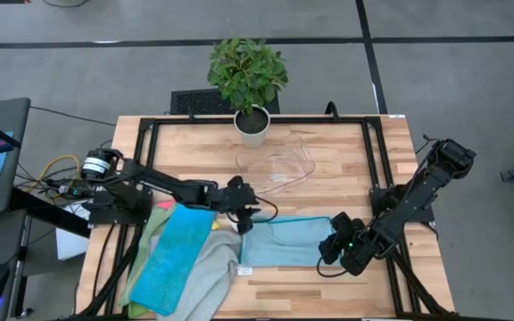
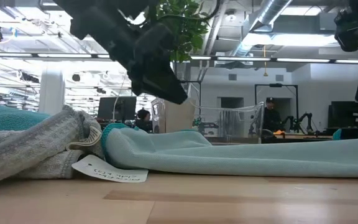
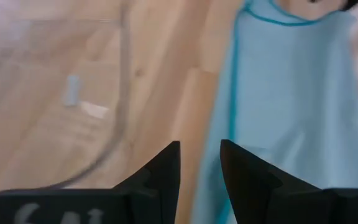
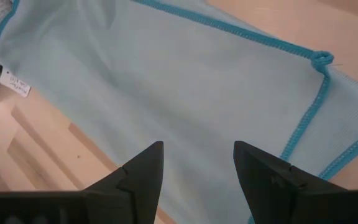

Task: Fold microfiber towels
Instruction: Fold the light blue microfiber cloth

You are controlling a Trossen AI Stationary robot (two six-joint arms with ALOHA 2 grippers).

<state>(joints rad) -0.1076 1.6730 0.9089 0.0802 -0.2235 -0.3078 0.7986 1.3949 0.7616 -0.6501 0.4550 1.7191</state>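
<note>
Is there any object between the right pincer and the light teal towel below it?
Nothing visible. The right pincer hangs open directly above the light teal towel, with no object between them.

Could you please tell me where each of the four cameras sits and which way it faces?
High view: above the table, looking straight down; both arms show.
Low view: at tabletop height, facing the room; a dark arm overhead.
Left wrist view: on the left arm, past the left gripper, open over wood.
Right wrist view: on the right arm, past the right gripper, open.
All four share the light teal-edged towel.
</note>
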